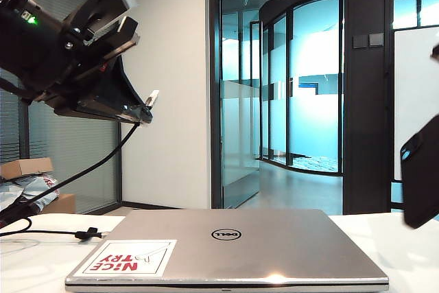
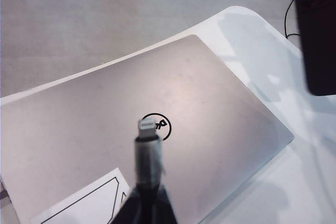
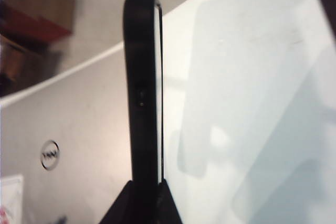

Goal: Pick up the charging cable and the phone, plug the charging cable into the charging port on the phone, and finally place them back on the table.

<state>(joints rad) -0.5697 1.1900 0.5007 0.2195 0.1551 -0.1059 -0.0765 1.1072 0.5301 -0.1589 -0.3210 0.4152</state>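
Cable (image 1: 103, 159) limp, light, pinched behind plug by left gripper (image 1: 140, 113), high left | phone (image 3: 143, 103) rigid, slick, clamped edge-on in right gripper (image 3: 142, 192), far right above table (image 1: 384, 238) | keep grip off port end

The left arm's wrist assembly is black, blocky and angular, with a lit green indicator lamp at its rear and a silver-grey rectangular module mounted above the claw. Small bright screw heads mark the housing. The left gripper (image 1: 140, 116) ends in black wedge-shaped fingers, also seen edge-on (image 2: 140, 209). The right gripper (image 3: 142, 205) shows two matte black fingers (image 3: 119, 207) tapering forward.
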